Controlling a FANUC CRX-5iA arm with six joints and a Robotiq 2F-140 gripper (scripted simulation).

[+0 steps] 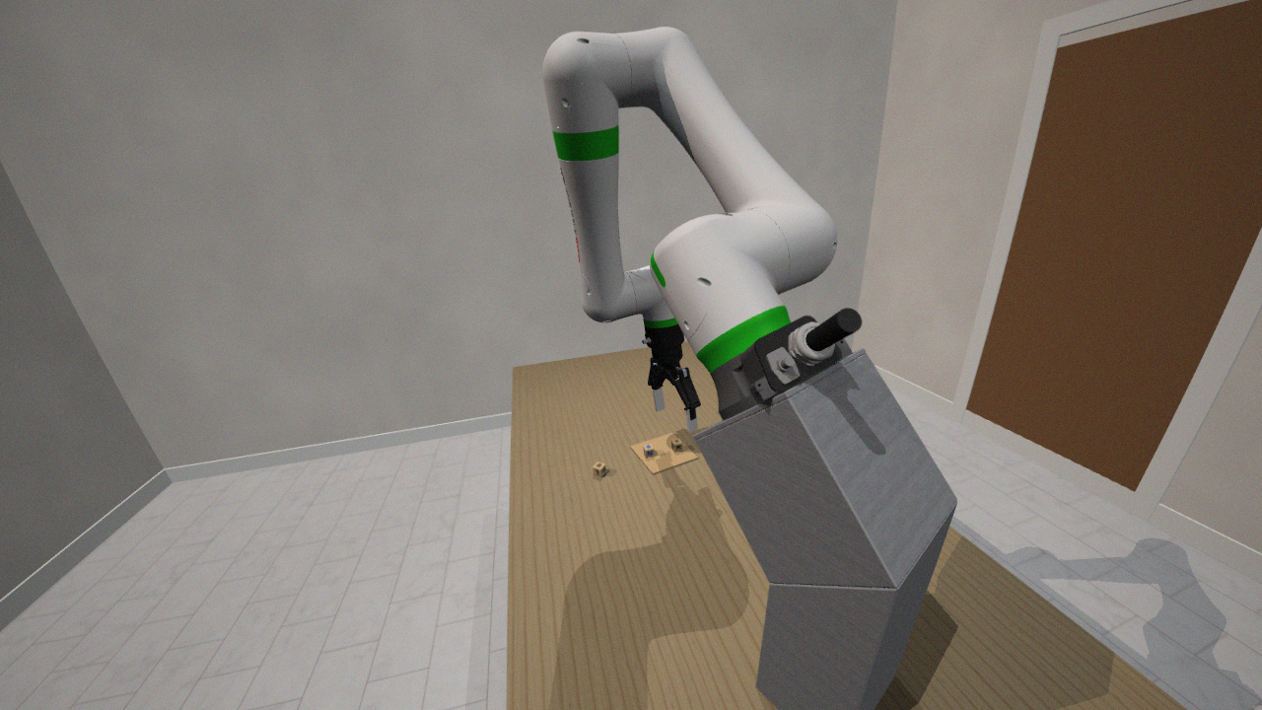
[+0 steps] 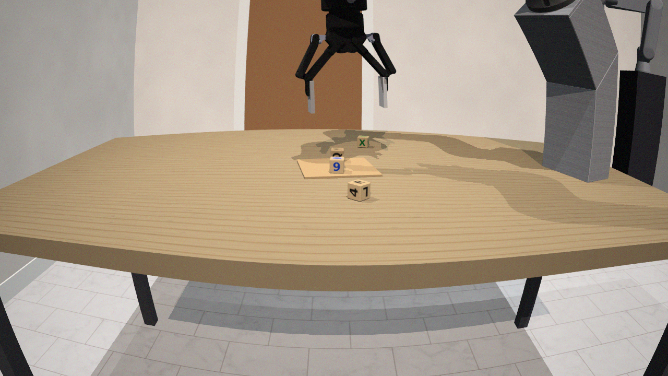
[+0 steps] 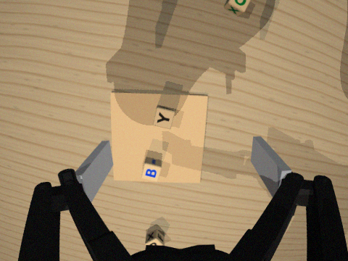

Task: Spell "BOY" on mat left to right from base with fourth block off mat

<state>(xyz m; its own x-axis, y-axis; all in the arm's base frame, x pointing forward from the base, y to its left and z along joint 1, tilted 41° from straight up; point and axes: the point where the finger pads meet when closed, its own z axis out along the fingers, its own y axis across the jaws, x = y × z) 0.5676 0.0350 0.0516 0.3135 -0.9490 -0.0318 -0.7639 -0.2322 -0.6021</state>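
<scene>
My gripper (image 1: 674, 419) (image 2: 347, 109) (image 3: 180, 151) is wide open and empty, high above the mat (image 1: 657, 465) (image 2: 310, 171) (image 3: 127, 145). The B block (image 1: 648, 450) (image 2: 336, 165) (image 3: 150, 172) lies on the mat near its lower edge in the wrist view, blue B up. The Y block (image 1: 677, 445) (image 2: 337, 152) (image 3: 164, 117) is on the mat, black Y up, with a gap between them. Both letters appear turned sideways in the wrist view. A green-lettered block (image 2: 362, 141) (image 3: 237, 4) lies off the mat, its round top letter cut by the wrist view's edge.
A black-lettered block (image 1: 599, 469) (image 2: 358, 190) (image 3: 155, 237) with R on top stands off the mat, on the B block's side. The robot's grey pedestal (image 1: 829, 494) (image 2: 570, 107) stands at the right in the exterior view. Arm shadows cross the table (image 2: 187, 201) and part of the mat.
</scene>
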